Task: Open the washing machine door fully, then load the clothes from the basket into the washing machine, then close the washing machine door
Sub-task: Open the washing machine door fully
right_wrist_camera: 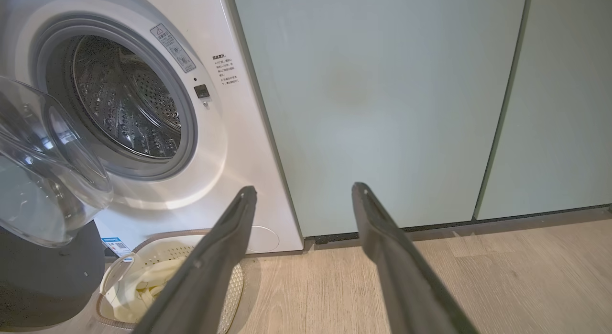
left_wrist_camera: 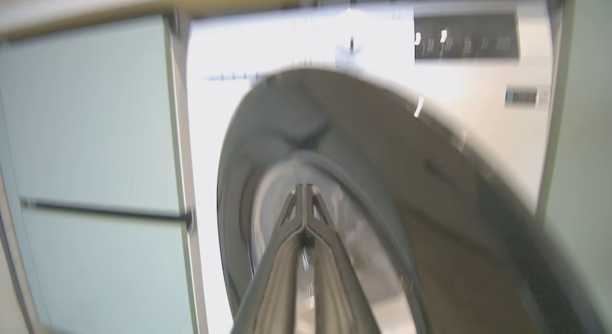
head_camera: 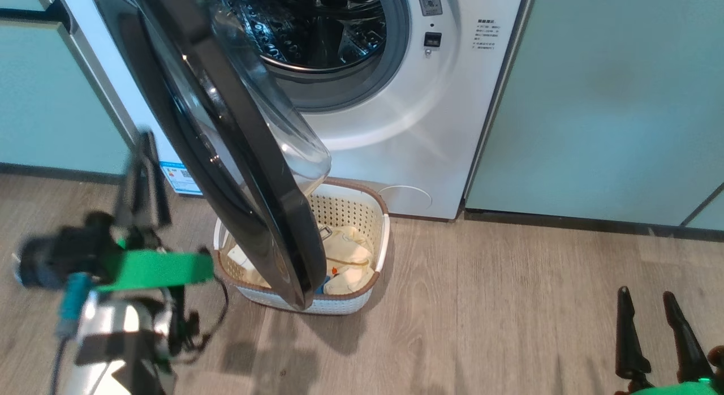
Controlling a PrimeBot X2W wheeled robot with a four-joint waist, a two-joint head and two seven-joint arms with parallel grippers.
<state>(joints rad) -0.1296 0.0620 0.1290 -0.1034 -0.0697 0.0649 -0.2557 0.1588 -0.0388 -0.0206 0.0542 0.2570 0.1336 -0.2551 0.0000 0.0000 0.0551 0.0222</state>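
Observation:
The washing machine stands with its steel drum exposed. The washing machine door is swung out, hanging over the basket on the floor in front. Pale yellow clothes lie in the basket, partly hidden by the door. My left gripper is blurred, left of the door, fingers shut with nothing between them. In the left wrist view its shut tips point at the door's outer face; I cannot tell whether they touch. My right gripper is open and holds nothing, low at the right. In the right wrist view it faces the washer's right edge.
Pale green cabinets flank the washer on both sides. Wood floor stretches right of the basket. In the right wrist view the door's glass dome juts out at left above the basket.

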